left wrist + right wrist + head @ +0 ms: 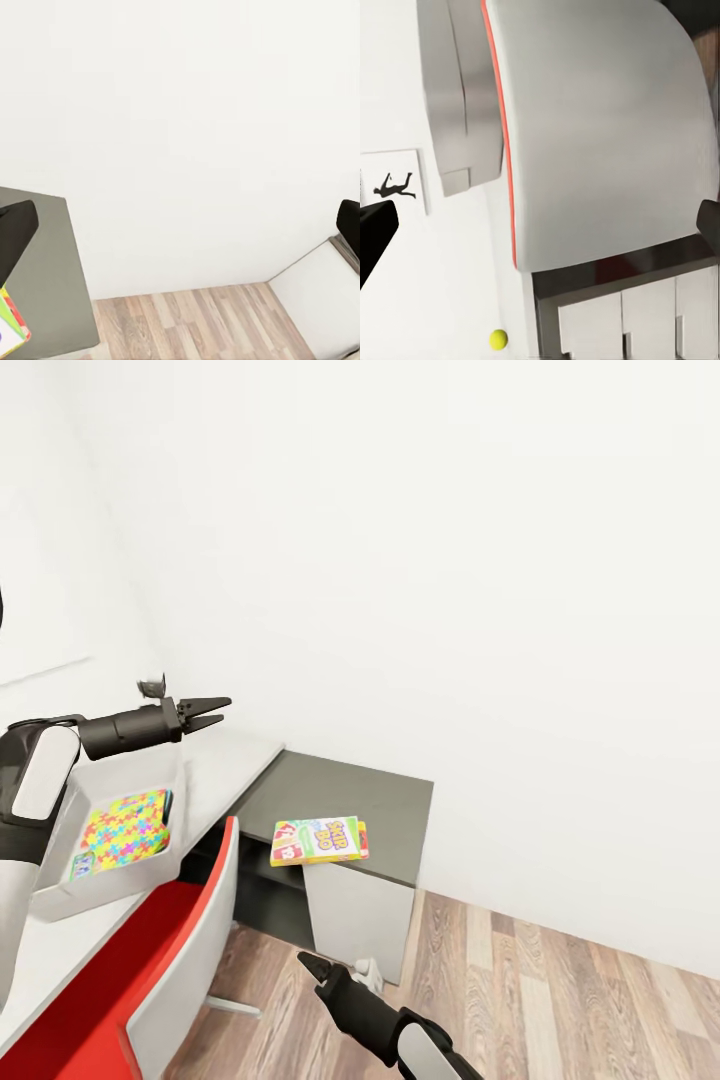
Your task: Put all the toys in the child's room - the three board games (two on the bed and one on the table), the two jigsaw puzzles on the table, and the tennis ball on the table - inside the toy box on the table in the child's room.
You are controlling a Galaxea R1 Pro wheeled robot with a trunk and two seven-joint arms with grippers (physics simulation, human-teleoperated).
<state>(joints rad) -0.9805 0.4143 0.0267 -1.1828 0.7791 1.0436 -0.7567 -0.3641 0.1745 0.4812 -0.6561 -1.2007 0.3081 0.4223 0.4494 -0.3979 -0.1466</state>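
1. Hovering above the toy box (pixel 60 895), the left gripper (pixel 215 713) holds nothing; its fingers are spread slightly at the tips, and in the left wrist view they sit at the frame's two sides with bare wall between them. It looks like a post-drop or transit pose.
2. Toy box sits on the pale part of the table (pixel 225 765), near its front edge by the red chair (pixel 165 950). A jigsaw puzzle (pixel 125 828) lies flat inside, tilted against the sloped side; a small strip of blue game art (pixel 82 865) shows at the puzzle's near corner, probably a board game beneath or beside it, hard to tell.
3. Yellow-green board game (pixel 320 840) lies flat at the front edge of the dark-grey cabinet top (pixel 370 795), slightly overhanging, well apart from the toy box. Likely the next pick; the overhang may help the fingers get under the thin box.
4. Right gripper (pixel 318 968) hangs low beside the chair, over the floor (pixel 560 1000), holding nothing. Its fingers look close together in the head view, but the right wrist view shows them apart at the frame sides, so spread.
5. Right wrist view shows the tennis ball (pixel 497 339) on a pale surface near the chair back (pixel 600 127); a silhouette poster (pixel 394 184) is on the wall.
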